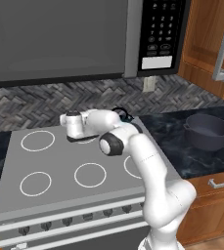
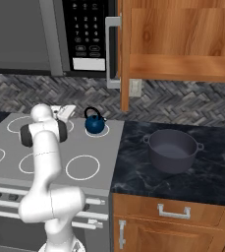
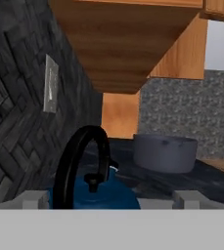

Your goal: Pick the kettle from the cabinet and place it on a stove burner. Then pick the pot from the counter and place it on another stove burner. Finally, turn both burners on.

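Note:
The dark-blue kettle [image 2: 95,123] stands upright on the small back-right stove burner [image 2: 105,134] of the grey cooktop. My gripper [image 3: 108,201] is open, level with the kettle [image 3: 100,191] and just to its left. The jaws stand wide to the left of the kettle without gripping it, and its black arched handle [image 3: 82,161] rises beyond them. In the left base view my forearm covers most of the kettle [image 1: 123,114]. The dark-grey pot [image 2: 173,150] sits lidless on the black marble counter [image 2: 210,174] to the right of the stove. The wooden cabinet [image 2: 182,47] above the pot hangs open.
A microwave [image 1: 59,39] hangs over the cooktop [image 1: 64,163], which carries several other white burner rings and a row of front knobs [image 1: 64,223]. The open cabinet door [image 1: 209,44] juts out above the counter. A wall outlet [image 2: 135,87] sits on the herringbone backsplash.

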Motion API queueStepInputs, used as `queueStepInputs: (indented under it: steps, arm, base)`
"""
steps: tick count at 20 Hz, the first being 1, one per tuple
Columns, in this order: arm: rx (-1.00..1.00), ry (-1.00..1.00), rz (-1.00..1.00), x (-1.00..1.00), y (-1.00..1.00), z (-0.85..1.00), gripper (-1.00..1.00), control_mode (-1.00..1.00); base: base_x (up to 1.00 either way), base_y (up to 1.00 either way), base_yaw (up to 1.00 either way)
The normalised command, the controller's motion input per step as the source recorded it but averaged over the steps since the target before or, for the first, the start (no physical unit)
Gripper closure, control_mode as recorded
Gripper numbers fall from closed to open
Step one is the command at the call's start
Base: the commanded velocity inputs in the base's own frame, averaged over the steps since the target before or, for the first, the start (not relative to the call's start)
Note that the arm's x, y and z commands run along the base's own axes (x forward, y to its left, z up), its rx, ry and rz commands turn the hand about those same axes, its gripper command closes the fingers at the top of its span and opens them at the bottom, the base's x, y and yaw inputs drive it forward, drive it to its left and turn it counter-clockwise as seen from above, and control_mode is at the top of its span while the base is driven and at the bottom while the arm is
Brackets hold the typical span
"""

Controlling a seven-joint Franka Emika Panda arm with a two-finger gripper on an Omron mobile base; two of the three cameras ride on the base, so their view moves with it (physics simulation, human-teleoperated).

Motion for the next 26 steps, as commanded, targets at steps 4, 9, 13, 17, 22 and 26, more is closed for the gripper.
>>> queueStepInputs:
  steps: [4, 9, 13, 17, 22, 26]
  arm:
    - [-0.04, 0.0, 0.0, -0.37, 0.24, 0.46, -1.0, -1.0]
    - [-0.04, 0.0, 0.0, -0.45, 0.14, 0.41, -1.0, -1.0]
    - [-0.02, 0.0, 0.0, -0.52, 0.0, 0.43, -1.0, -1.0]
    - [0.0, 0.0, 0.0, -0.65, 0.0, 0.43, -1.0, -1.0]
    - [0.0, -0.03, 0.0, -0.82, 0.0, 0.33, -1.0, -1.0]
    - [0.02, -0.09, 0.0, -0.98, -0.02, 0.2, -1.0, -1.0]
  base:
    - [0.0, 0.0, 0.0]
    - [0.0, 0.0, 0.0]
    - [0.0, 0.0, 0.0]
    - [0.0, 0.0, 0.0]
    - [0.0, 0.0, 0.0]
    - [0.0, 0.0, 0.0]
